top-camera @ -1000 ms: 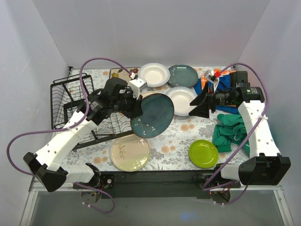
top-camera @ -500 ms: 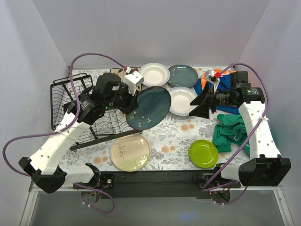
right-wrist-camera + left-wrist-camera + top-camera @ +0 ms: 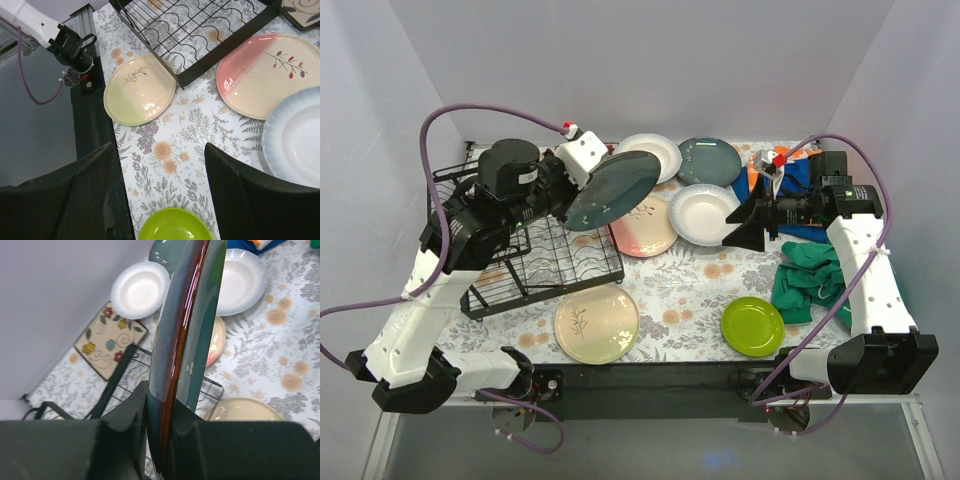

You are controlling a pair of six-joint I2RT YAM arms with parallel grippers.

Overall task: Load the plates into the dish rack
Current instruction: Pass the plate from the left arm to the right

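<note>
Dish rack (image 3: 570, 256) floor open from above at right, left arm (image 3: 470, 225) overhanging its left, dark plate (image 3: 612, 190) tilted over its far-right corner, pink-cream plate (image 3: 650, 232) beside the right rim.

A dark blue-grey plate (image 3: 612, 190) is held tilted on edge above the right end of the black wire rack (image 3: 535, 262). Flat on the tabletop (image 3: 690, 285) lie two white deep plates (image 3: 648, 157), another dark plate (image 3: 710, 160), a pink-cream plate (image 3: 645, 230), a cream plate (image 3: 597, 323) and a lime green plate (image 3: 752, 326).

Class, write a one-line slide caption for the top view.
Left gripper holds a dark plate tilted near the rack; right gripper open.
</note>
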